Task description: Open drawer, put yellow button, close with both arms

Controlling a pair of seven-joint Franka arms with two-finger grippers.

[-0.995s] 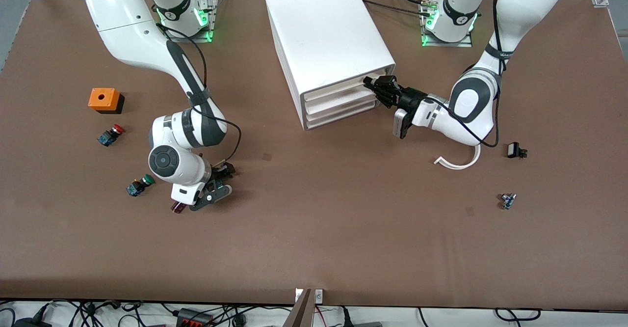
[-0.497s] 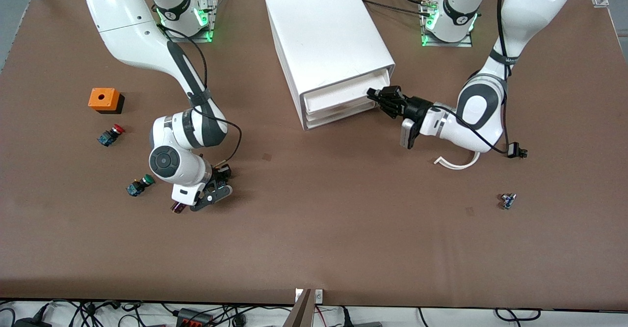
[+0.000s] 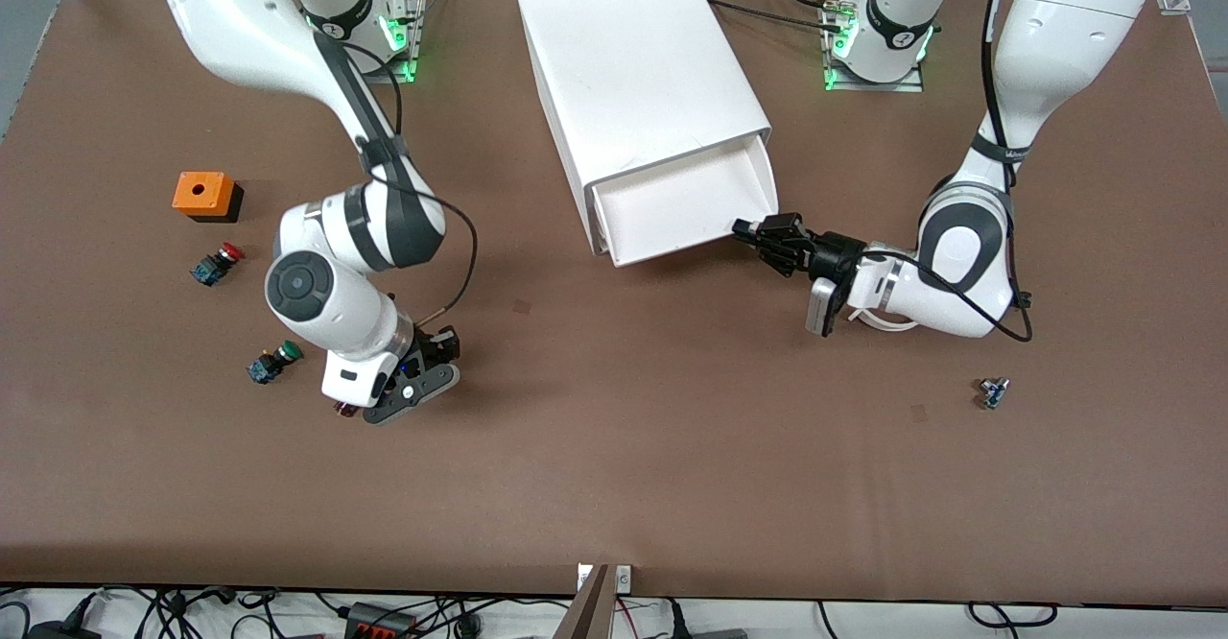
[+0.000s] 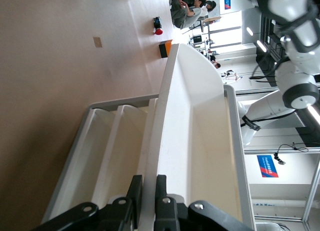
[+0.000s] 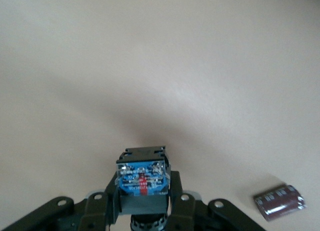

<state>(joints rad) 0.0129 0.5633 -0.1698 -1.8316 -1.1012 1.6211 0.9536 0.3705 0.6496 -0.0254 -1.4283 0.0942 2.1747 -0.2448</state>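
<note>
The drawer (image 3: 686, 207), the top tray of the white cabinet (image 3: 643, 73), is pulled well out; its inside shows bare in the left wrist view (image 4: 200, 126). My left gripper (image 3: 758, 233) is shut on the drawer's front rim at the corner toward the left arm's end, one finger on each side of the rim (image 4: 148, 183). My right gripper (image 3: 429, 363) is shut on a small button with a black-and-blue body (image 5: 142, 178), held well above bare table toward the right arm's end. Its cap is hidden, so I cannot see its colour.
A red-capped button (image 3: 219, 263), a green-capped button (image 3: 271, 363) and an orange box (image 3: 204, 195) lie toward the right arm's end. A small brown cylinder (image 5: 280, 202) lies by the right gripper. A small blue part (image 3: 993, 392) and a white curved strip (image 3: 873, 320) lie near the left arm.
The left gripper has drawn the top drawer out of the cabinet toward the front camera. The right arm has risen clearly with the button in its grip.
</note>
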